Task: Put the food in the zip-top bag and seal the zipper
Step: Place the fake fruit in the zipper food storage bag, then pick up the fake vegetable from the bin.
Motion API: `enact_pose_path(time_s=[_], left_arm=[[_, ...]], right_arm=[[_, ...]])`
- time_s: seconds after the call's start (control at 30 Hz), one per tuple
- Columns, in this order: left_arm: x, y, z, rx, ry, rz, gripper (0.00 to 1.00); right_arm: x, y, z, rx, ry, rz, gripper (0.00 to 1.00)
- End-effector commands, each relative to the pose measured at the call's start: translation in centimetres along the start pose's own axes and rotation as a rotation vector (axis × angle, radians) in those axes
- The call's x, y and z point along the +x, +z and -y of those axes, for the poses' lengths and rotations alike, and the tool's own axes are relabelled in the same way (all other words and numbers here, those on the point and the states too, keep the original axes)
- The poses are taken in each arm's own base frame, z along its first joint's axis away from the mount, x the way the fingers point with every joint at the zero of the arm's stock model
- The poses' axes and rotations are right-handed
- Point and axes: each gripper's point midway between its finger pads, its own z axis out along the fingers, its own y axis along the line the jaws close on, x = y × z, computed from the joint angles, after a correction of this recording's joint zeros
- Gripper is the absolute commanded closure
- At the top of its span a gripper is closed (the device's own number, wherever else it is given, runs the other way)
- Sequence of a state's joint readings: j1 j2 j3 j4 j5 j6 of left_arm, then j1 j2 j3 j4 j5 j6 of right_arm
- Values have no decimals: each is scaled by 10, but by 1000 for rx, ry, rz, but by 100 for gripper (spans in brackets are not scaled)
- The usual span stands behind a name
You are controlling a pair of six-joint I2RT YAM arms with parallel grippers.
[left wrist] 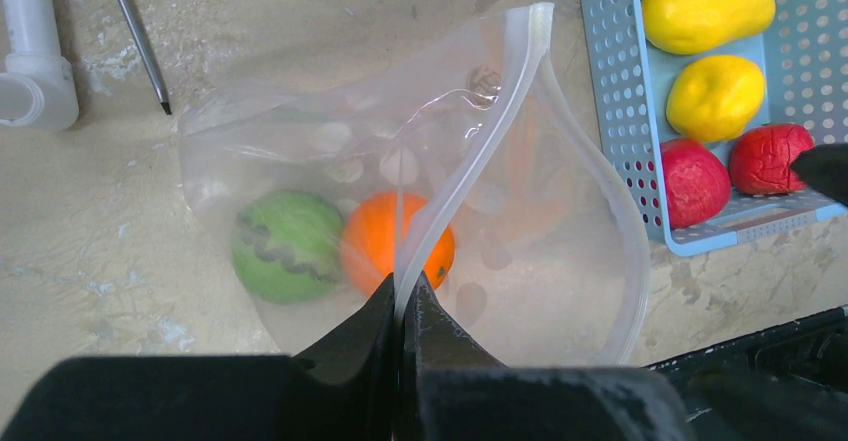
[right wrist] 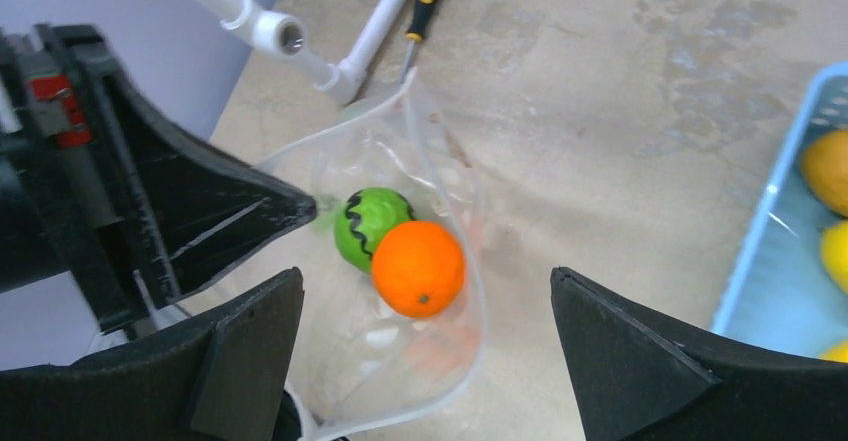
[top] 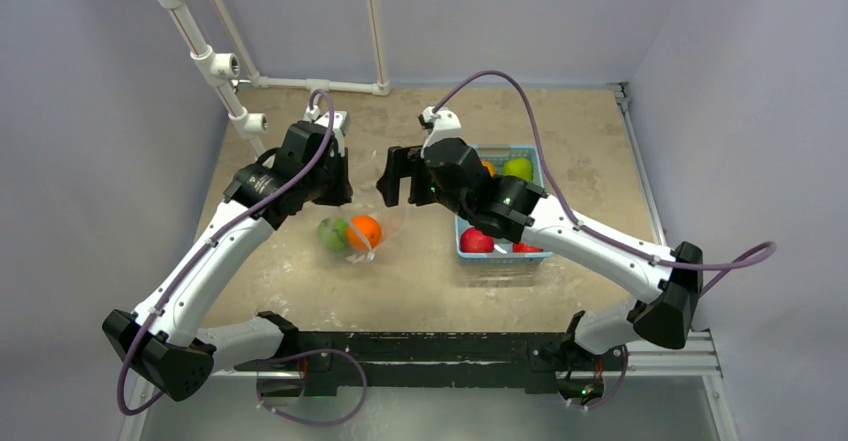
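The zip-top bag (left wrist: 560,261) lies on the table with its mouth held open. My left gripper (left wrist: 405,283) is shut on the zipper (left wrist: 522,71) strip at the near edge of the mouth. Two pieces of food sit inside the bag: a dark-striped green fruit (left wrist: 288,246) and an orange (left wrist: 385,246). My right gripper (right wrist: 425,279) hangs open to the right of the bag mouth, with nothing between its fingers. More food lies in the light-blue basket (left wrist: 620,111): yellow (left wrist: 708,11) and red (left wrist: 693,181) fruits. From above, the bag (top: 385,229) lies between the left gripper (top: 338,191) and the right gripper (top: 392,179).
A screwdriver (left wrist: 135,36) and a white pipe frame (left wrist: 35,51) lie at the back left of the table. The basket (top: 468,253) stands to the right of the bag, under my right arm. Grey walls close in the table on three sides.
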State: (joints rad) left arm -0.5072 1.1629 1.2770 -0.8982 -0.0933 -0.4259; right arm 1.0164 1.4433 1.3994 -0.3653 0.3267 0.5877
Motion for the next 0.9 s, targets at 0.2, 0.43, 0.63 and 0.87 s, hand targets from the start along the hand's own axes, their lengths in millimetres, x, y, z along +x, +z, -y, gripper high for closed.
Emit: enact_pose_path(time_s=[0.2,0.43,0.63,0.87], left_arm=[[-12,-4,6,27,0,52,100],[-11,-4,6,27,0,50,100],[-12,-4,5,23,4,49,100],[-13,-4,5,18,4,50,100]], right_arm=[[-26,-19,102,285,104,61,8],[-24,-9,163,438,114,60,11],[-27,6,210,514,120,70,11],[-15,37,241,554,116,33,11]])
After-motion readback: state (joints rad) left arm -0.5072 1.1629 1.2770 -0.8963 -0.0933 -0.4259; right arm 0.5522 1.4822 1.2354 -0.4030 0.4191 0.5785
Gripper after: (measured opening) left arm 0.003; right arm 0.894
